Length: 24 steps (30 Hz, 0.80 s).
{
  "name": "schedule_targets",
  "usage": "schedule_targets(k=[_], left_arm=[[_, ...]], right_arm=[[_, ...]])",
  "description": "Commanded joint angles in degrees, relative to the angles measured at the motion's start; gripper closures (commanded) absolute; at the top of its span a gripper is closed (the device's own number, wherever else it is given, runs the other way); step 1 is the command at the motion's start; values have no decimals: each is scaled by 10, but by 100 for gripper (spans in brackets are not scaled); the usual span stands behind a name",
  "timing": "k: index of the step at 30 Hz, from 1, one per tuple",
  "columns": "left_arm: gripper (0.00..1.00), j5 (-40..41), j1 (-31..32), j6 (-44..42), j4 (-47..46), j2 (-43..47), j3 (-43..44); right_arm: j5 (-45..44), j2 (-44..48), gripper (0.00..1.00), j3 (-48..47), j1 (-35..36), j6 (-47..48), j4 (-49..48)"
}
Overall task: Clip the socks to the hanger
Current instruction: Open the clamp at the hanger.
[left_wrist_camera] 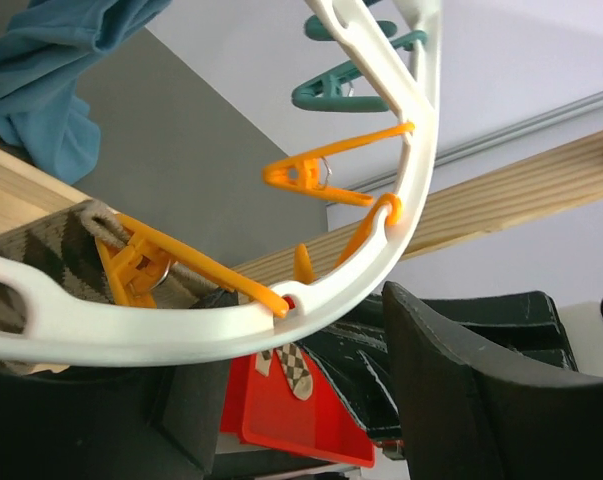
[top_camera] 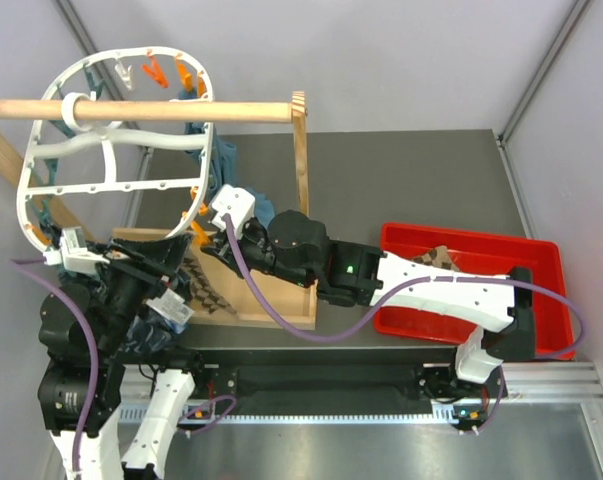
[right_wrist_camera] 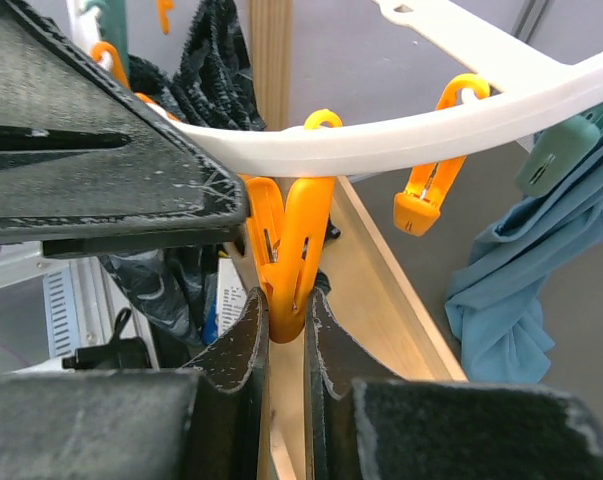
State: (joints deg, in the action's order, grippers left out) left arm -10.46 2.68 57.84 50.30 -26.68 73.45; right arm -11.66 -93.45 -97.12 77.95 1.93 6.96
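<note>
The white oval hanger [top_camera: 111, 185] hangs from a wooden rod, and its rim crosses both wrist views [left_wrist_camera: 181, 325] [right_wrist_camera: 401, 140]. My right gripper [top_camera: 221, 228] reaches the hanger's lower right rim. In the right wrist view it [right_wrist_camera: 286, 310] is shut on an orange peg [right_wrist_camera: 286, 240] hanging from the rim. An argyle sock [top_camera: 209, 290] hangs by my left gripper [top_camera: 176, 288]. In the left wrist view the sock [left_wrist_camera: 41, 255] sits at an orange peg [left_wrist_camera: 131, 265] behind the rim. The left gripper [left_wrist_camera: 311, 345] stands part open under the rim. A second sock [top_camera: 436, 258] [left_wrist_camera: 296, 370] lies in the red tray.
A red tray [top_camera: 541, 290] sits at the right. A wooden stand with rod [top_camera: 181, 110] and post [top_camera: 301, 150] holds the hanger over a wooden base [top_camera: 281, 310]. A blue cloth [top_camera: 226, 160] [right_wrist_camera: 521, 290] hangs by the rim. More orange and teal pegs [left_wrist_camera: 341, 90] line the hanger.
</note>
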Motion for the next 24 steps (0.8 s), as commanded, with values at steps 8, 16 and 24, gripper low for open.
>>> schedule_targets(k=[8,16,24], left_arm=[[32,-2,-2,-6,-118,7,-46],[35,29,-2,1,-173,41,-84],[34,13,-2,8,-173,41,-86]], right_arm=[[-13,6,100,-49,12,13,-28],[-35,-7,100,-54,23,9,-35],[-59,-20,100,-67,29,9,-36]])
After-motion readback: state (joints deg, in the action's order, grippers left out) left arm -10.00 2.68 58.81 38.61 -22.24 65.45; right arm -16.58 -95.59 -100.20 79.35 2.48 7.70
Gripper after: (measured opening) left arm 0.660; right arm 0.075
